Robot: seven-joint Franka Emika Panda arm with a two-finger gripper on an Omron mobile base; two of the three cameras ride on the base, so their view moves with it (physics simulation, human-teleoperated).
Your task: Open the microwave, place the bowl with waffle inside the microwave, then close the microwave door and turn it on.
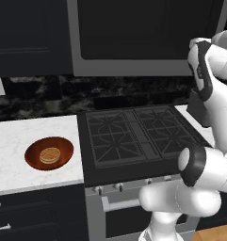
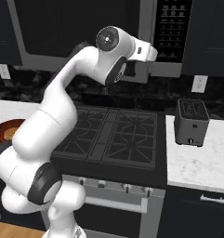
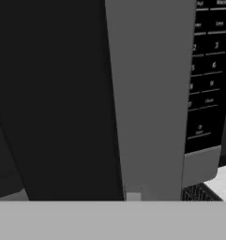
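Note:
The microwave point(image 1: 133, 37) hangs above the stove with its microwave door point(image 2: 62, 28) shut. My gripper point(image 2: 142, 59) is raised to the door's lower right corner, beside the button panel point(image 2: 171, 28). In the hand view the door's grey frame strip point(image 3: 152, 93) runs upright very close ahead, with a dark surface left of it and the button panel point(image 3: 208, 70) to the right. My fingertips are hidden, so their state is unclear. The reddish-brown bowl point(image 1: 64, 148) sits on the left counter with the waffle point(image 1: 50, 155) in it. Part of the bowl point(image 2: 3, 130) peeks out behind my arm.
A black gas stove point(image 1: 133, 134) lies under the microwave, with the oven handle point(image 1: 122, 204) below its front. A grey toaster point(image 2: 191, 122) stands on the white counter point(image 2: 201, 162) to the right. Dark cabinets flank the microwave.

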